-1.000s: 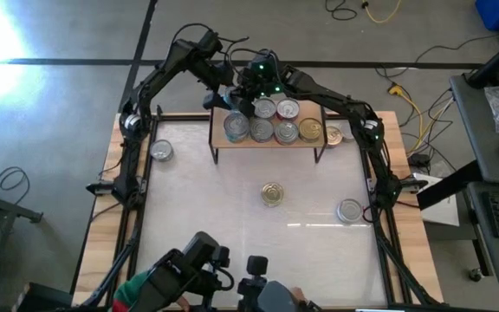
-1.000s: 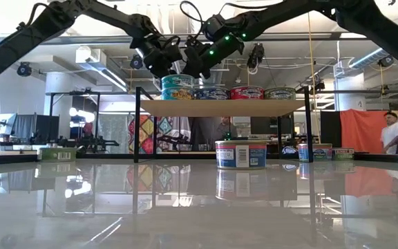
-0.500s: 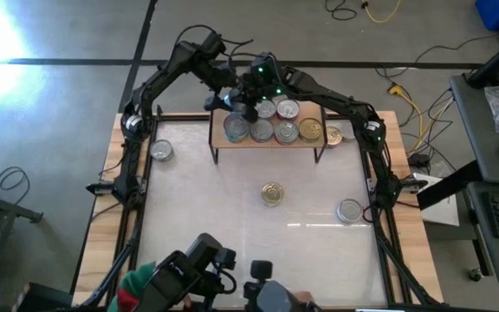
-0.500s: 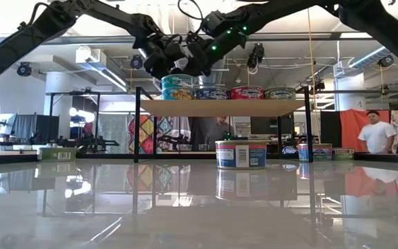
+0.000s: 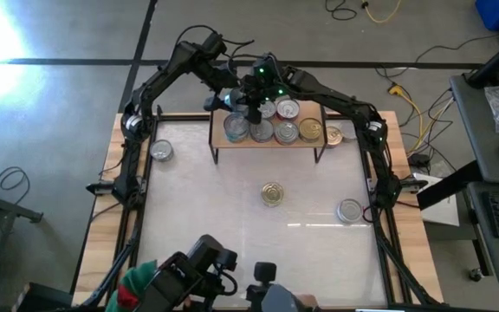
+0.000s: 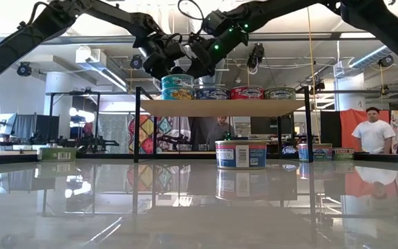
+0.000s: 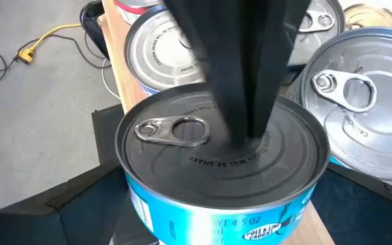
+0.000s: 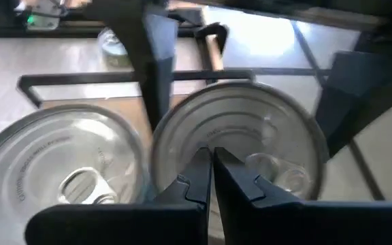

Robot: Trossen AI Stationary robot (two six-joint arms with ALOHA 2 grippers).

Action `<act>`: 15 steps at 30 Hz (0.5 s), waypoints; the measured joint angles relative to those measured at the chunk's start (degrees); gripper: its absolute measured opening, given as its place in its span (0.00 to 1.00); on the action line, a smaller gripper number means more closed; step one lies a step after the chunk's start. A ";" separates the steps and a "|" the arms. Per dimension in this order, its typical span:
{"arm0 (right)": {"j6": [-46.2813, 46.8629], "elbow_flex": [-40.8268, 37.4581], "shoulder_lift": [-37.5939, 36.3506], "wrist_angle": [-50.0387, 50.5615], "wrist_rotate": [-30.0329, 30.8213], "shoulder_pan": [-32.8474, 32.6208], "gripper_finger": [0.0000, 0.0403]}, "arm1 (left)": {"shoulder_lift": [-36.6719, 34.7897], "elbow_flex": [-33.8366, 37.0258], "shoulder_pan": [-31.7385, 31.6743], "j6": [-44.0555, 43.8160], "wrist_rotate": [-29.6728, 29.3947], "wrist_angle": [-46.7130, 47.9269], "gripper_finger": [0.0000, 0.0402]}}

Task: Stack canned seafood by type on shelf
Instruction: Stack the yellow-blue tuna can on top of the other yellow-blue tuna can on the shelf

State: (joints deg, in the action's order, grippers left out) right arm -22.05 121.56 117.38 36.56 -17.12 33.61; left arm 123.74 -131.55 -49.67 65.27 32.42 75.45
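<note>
**Right gripper shifts a touch above the stacked tin**

The right gripper (image 6: pixel 200 63) has eased sideways over the top blue tin (image 6: pixel 177 82), still sitting at about the same height. Behind the table, a person in a white shirt (image 6: pixel 372 131) has walked in from the right.

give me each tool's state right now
Left tool: open around the blue-sided round metal tin.
Right tool: shut, holding nothing, tips over that tin.
</note>
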 joint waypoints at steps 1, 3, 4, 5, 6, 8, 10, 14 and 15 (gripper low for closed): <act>0.41 0.00 -0.18 -2.06 0.02 0.02 0.03 | -0.01 0.00 0.04 0.28 0.01 0.08 1.00; 1.12 0.00 -0.53 -5.81 0.00 0.02 0.03 | -0.01 0.00 0.18 0.68 0.01 -0.10 1.00; 1.52 0.02 -0.69 -7.70 0.00 0.02 0.03 | -0.01 0.00 0.28 0.70 -0.01 -0.22 1.00; 1.94 0.08 -0.74 -9.24 -0.03 0.02 0.03 | -0.01 0.00 0.41 0.69 -0.01 -0.32 1.00; 2.40 0.09 -0.71 -10.35 -0.02 0.02 0.03 | -0.01 0.00 0.52 0.70 -0.01 -0.34 1.00; 2.92 0.09 -0.25 -12.21 -0.20 -0.09 0.03 | -0.01 0.00 0.55 0.70 -0.01 -0.42 1.00; 3.61 0.09 0.50 -13.14 -0.22 -0.26 0.03 | -0.01 0.00 0.55 0.62 -0.03 -0.79 1.00; 5.10 0.09 1.70 -14.13 -0.11 -0.42 0.03 | -0.01 0.00 0.55 -0.01 -0.10 -2.19 1.00; 5.47 0.09 1.89 -13.95 0.21 -0.42 0.03 | -0.01 0.00 0.55 -0.08 -0.14 -2.36 1.00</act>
State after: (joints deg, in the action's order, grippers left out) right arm -16.58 121.64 119.27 22.61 -16.92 33.19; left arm 123.72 -131.55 -49.12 65.19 32.27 73.09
